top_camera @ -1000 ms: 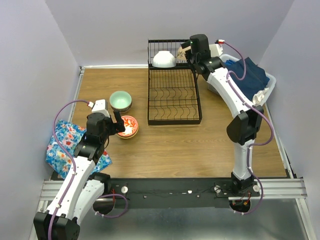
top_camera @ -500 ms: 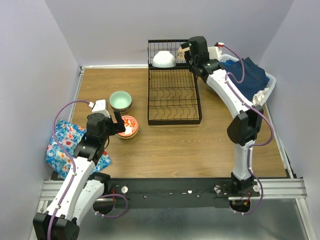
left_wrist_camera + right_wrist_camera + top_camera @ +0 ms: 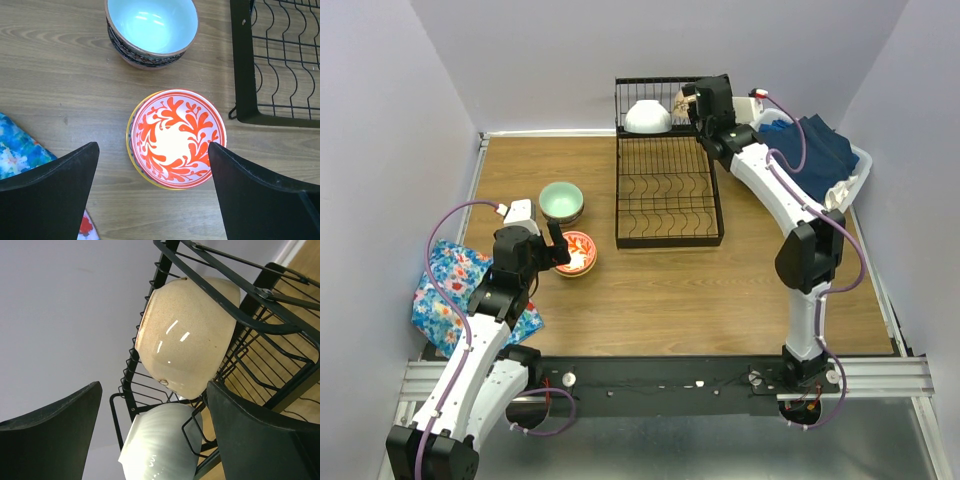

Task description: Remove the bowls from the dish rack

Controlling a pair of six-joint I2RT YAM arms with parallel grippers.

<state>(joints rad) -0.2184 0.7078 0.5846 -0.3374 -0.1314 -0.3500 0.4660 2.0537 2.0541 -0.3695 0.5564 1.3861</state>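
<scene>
The black wire dish rack [image 3: 667, 190] stands at the back of the table. Its raised basket holds a white bowl [image 3: 648, 118] and a beige bowl [image 3: 681, 103], both upside down. In the right wrist view the beige bowl [image 3: 187, 335] lies above the white bowl [image 3: 162, 445]. My right gripper [image 3: 692, 103] is open beside the beige bowl at the basket, holding nothing. My left gripper [image 3: 560, 250] is open just above a red-patterned bowl [image 3: 175, 136] stacked on a yellow-rimmed bowl. A mint-green bowl [image 3: 151, 27] tops a second stack behind it.
A white plastic basket [image 3: 855, 165] with blue cloths stands right of the rack. A blue flowered cloth [image 3: 445, 290] lies at the table's left front, under my left arm. The rack's lower tray [image 3: 280, 60] holds nothing.
My right gripper has hardly shifted and is still beside the beige bowl in the raised basket. My left arm has not moved.
</scene>
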